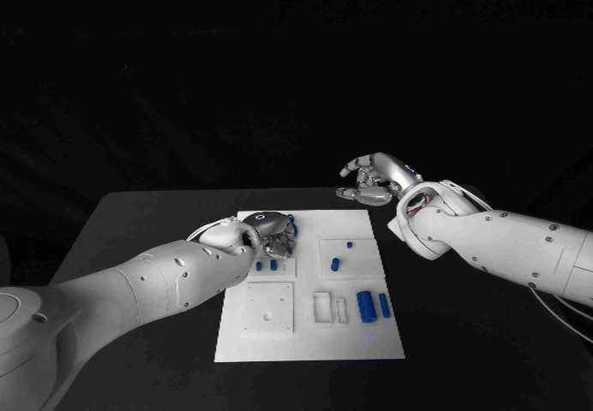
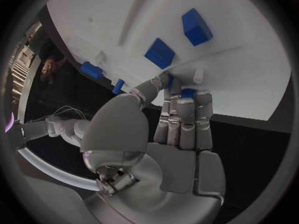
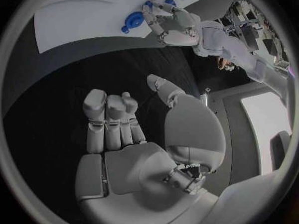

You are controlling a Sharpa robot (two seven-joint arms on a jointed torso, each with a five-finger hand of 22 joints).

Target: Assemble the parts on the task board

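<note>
Left hand [image 1: 270,233] on board [image 1: 309,338], fingers pressing a blue part [image 2: 187,92]. Right hand [image 1: 371,181] beyond board, curled, empty. Parts small, rigid, light, probably slippery: pinch across flat sides.

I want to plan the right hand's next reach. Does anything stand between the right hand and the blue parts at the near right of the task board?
Only a low plate does. The right hand hovers beyond the task board's far edge, holding nothing; a raised white plate with two small blue pegs lies before the blue parts. The left hand works farther left.

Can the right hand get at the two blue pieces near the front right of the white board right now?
Probably yes. The right hand hovers empty beyond the board's far edge, and nothing covers those blue pieces; the left hand works elsewhere.
</note>
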